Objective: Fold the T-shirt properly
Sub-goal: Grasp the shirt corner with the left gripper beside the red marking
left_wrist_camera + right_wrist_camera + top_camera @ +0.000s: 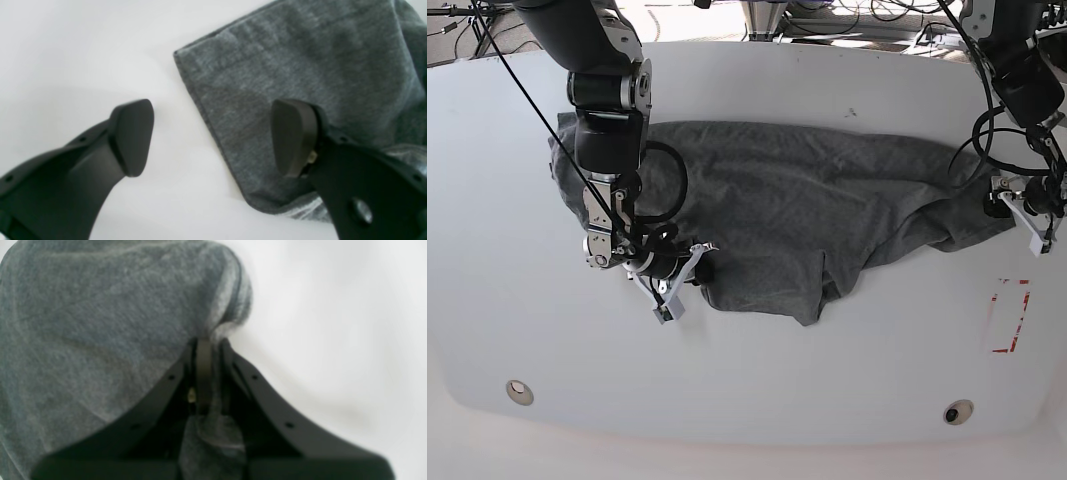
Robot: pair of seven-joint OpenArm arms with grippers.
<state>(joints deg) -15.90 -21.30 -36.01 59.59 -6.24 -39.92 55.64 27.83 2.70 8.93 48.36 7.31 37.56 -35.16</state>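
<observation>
The soft dark charcoal-grey T-shirt [807, 215] is pinched by the right gripper [208, 343]; the left gripper [213, 136] is held wide apart, empty, over its corner.

T-shirt [807, 200]: soft, matt heathered grey knit cloth, faintly fuzzy
desk [757, 400]: smooth white, slight sheen
left end effector [213, 136]: matt black plastic, smooth pads
right end effector [208, 343]: matt black plastic

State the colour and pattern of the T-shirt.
The T-shirt is plain heathered charcoal grey, with no print; the left wrist view shows it best.
</observation>
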